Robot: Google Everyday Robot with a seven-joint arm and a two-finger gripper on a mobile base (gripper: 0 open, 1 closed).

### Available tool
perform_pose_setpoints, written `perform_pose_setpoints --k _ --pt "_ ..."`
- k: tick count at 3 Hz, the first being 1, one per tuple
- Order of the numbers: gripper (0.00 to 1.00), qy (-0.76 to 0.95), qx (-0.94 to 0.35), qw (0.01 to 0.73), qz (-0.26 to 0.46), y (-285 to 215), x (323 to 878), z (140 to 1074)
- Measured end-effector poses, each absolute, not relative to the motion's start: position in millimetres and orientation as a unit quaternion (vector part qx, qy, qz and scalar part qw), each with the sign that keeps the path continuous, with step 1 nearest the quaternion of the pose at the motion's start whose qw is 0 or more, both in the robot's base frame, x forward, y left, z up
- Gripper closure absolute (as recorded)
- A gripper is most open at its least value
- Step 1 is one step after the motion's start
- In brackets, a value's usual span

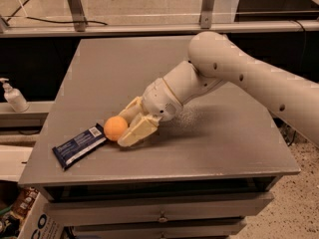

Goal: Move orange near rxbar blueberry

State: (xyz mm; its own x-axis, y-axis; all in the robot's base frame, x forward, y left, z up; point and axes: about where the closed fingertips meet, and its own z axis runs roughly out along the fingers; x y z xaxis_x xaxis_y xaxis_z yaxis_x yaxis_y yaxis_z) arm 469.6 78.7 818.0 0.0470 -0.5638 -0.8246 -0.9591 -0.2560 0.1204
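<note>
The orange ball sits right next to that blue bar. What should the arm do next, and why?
Probably ease the gripper back up and right, away from the orange: it already sits on the table right beside the rxbar blueberry.
</note>
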Motion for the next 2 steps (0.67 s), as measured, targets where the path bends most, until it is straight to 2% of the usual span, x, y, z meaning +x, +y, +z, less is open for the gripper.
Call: perform_pose_setpoints --k 1,2 --pt "0.00 0.556 -0.684 0.247 0.402 79 468 824" --pt "0.00 0.545 -0.688 0.262 0.400 80 467 835"
